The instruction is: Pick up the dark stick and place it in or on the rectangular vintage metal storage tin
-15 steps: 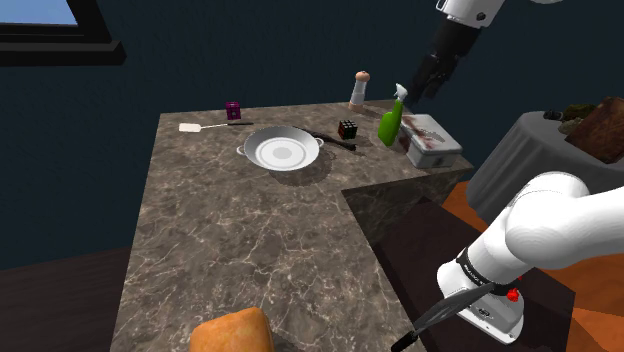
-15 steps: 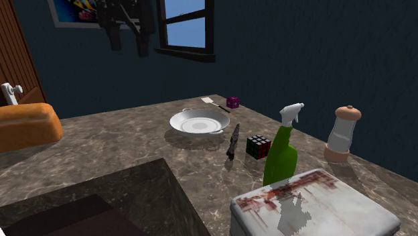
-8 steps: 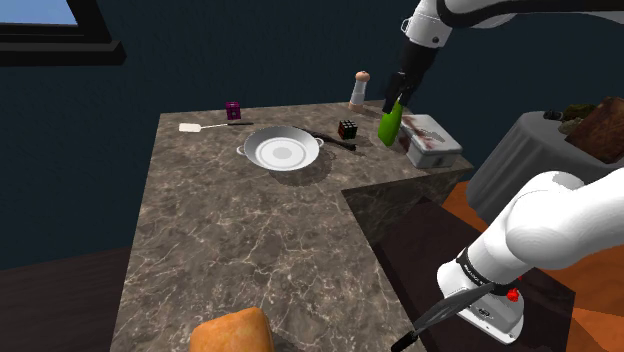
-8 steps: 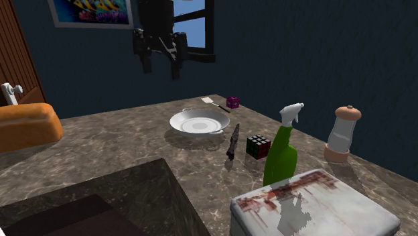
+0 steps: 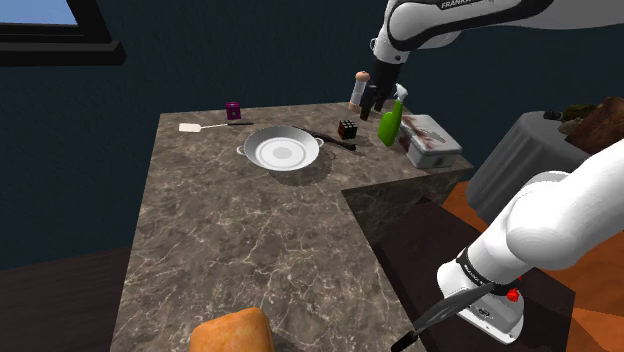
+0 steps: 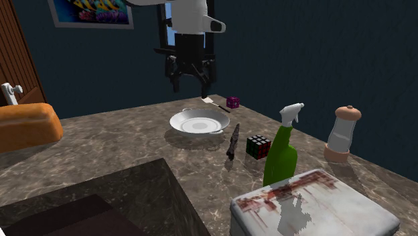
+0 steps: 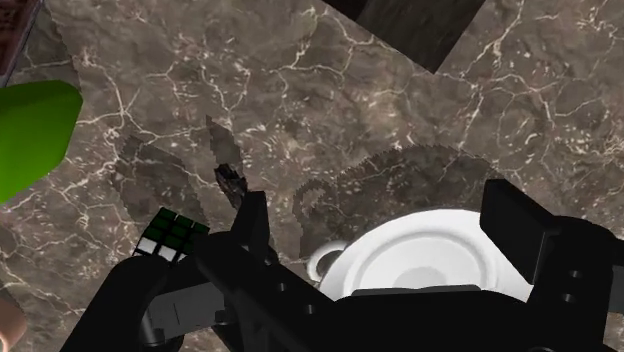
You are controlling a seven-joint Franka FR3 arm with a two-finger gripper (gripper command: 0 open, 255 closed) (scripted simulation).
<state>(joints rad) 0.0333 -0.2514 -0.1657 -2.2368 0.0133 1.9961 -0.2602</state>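
The dark stick (image 5: 335,140) lies flat on the marble counter between the round pan and the puzzle cube, and shows again as a thin dark stick (image 6: 232,141) in the second exterior view. In the wrist view one end of the stick (image 7: 229,178) peeks out beside the left finger. The stained rectangular tin (image 5: 432,140) sits lid shut near the counter's corner, large in the foreground as the tin (image 6: 315,208). My gripper (image 5: 372,100) hangs open high above the counter, over the stick and pan. The gripper (image 6: 189,84) holds nothing, and the gripper (image 7: 385,230) has its fingers wide apart.
A green spray bottle (image 5: 389,122) stands beside the tin, with a pepper mill (image 5: 358,88) behind it. The puzzle cube (image 6: 258,146) sits by the stick, and the white pan (image 6: 197,122) on its other side. A spatula (image 5: 205,126), a purple cube (image 5: 232,110) and bread (image 5: 232,332) lie farther off.
The arm has swung toward the shoulder view's left and lower, from above the tin to above the stick and pan. The gripper stays open; nothing on the counter moved.
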